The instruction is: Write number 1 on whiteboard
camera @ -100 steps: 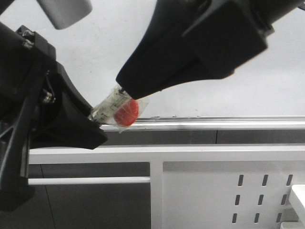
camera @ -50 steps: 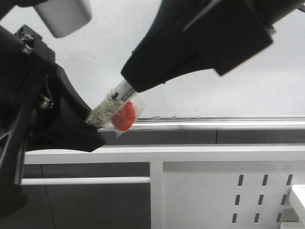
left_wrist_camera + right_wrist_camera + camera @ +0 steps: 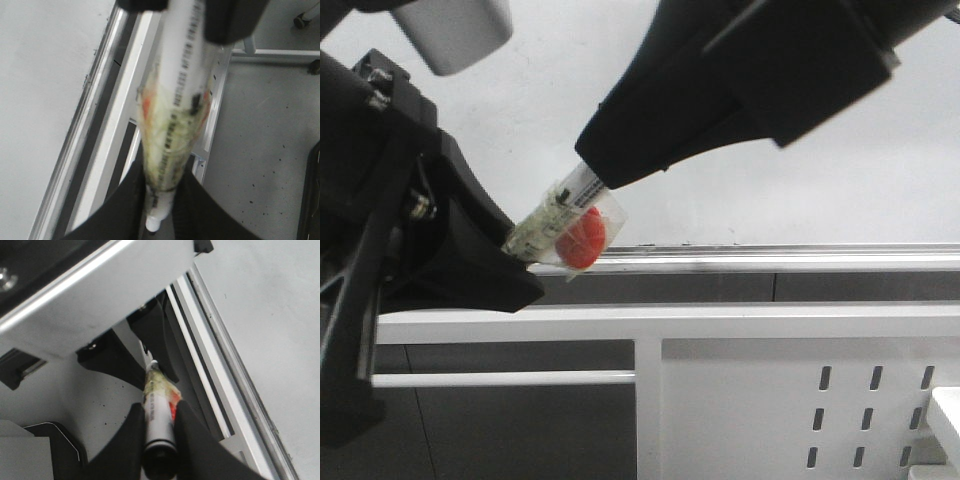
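The large plain white-grey glossy whiteboard [image 3: 880,190] fills the background of the front view, behind both grippers, and its silver metal tray rail [image 3: 800,258] runs across just under them. No drawn stroke shows on the part of the board that is visible. In the front view the black left gripper [image 3: 515,255] is at about 9 o'clock and the black right gripper [image 3: 588,180] reaches in from about 1 o'clock. Between them lies a white cylindrical marker with black print, wrapped in clear tape with a red patch [image 3: 565,225], tilted so one end points to 7 o'clock and the other to 1 o'clock.

In the left wrist view the left gripper [image 3: 160,197] is closed on the back end of the marker [image 3: 175,110], its two fingers [image 3: 127,205] pressing each side. In the right wrist view the right gripper [image 3: 159,427] also clamps the marker [image 3: 159,405] at the other end, and one dark finger [image 3: 134,432] touches the barrel. The white perforated metal frame with slots [image 3: 800,390] stands below the rail, at 5 o'clock
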You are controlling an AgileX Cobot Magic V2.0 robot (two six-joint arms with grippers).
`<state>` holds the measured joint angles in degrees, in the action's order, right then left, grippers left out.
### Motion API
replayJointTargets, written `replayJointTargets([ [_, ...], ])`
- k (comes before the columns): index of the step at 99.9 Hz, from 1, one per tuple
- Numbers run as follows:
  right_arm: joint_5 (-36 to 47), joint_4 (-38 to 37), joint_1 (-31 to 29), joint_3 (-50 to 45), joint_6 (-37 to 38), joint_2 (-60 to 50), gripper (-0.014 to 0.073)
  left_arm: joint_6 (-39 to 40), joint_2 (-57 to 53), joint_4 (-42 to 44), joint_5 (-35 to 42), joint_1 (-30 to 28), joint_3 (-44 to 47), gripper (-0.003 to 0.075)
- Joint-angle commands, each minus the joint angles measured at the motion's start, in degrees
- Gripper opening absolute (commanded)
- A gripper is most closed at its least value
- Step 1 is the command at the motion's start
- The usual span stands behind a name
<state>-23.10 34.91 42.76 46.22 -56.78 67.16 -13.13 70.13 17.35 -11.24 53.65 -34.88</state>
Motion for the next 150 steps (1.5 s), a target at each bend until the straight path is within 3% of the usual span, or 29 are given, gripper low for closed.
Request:
replayJointTargets([
  [1, 1.8, 2.3, 0.0, 1.9, 0.0, -1.0, -0.0074, 1.5, -2.0, -1.5, 9.3, 0.4, -1.9, 0.0217],
  [7, 1.8, 3.1, -0.1, 1.9, 0.0, -1.0, -0.0074, 1.5, -2.9, -3.4, 9.4, 0.4, -1.9, 0.0345],
  [14, 2.0, 3.5, -0.1, 1.9, 0.0, -1.0, -0.0074, 1.5, -4.1, -6.1, 9.3, 0.4, -1.9, 0.0415],
  [39, 3.5, 3.5, -0.3, 1.9, 0.0, -1.9, -0.0069, 1.5, -9.9, -11.2, 8.3, 0.4, -1.9, 0.0419],
  [57, 4.0, 3.5, -3.7, 1.9, 1.4, -5.4, -0.0069, 1.5, -15.0, -14.0, 4.5, 0.1, -1.2, 0.0419],
  [76, 2.6, 3.5, -8.5, 1.7, 2.6, -9.7, -0.0069, 1.6, -20.2, -21.2, 11.2, 0.1, 4.3, 0.0418],
  [88, 4.0, 3.5, -8.9, 0.1, 4.5, -12.7, -0.0069, 1.6, -22.9, -26.6, 18.7, -0.8, 9.4, 0.0316],
  [102, 6.8, 5.7, -8.9, -3.6, 4.5, -16.6, -0.0069, 1.6, -24.8, -31.5, 26.3, -3.2, 14.8, -0.0014],
  [127, 11.1, 9.2, -8.9, -8.1, 4.5, -22.9, -0.0069, 1.6, -26.0, -38.4, 43.3, -3.6, 19.4, -0.002],
  [150, 12.4, 9.4, -8.9, -8.3, 4.5, -21.4, -0.0069, 1.6, -25.8, -38.4, 48.6, -3.6, 19.9, -0.002],
])
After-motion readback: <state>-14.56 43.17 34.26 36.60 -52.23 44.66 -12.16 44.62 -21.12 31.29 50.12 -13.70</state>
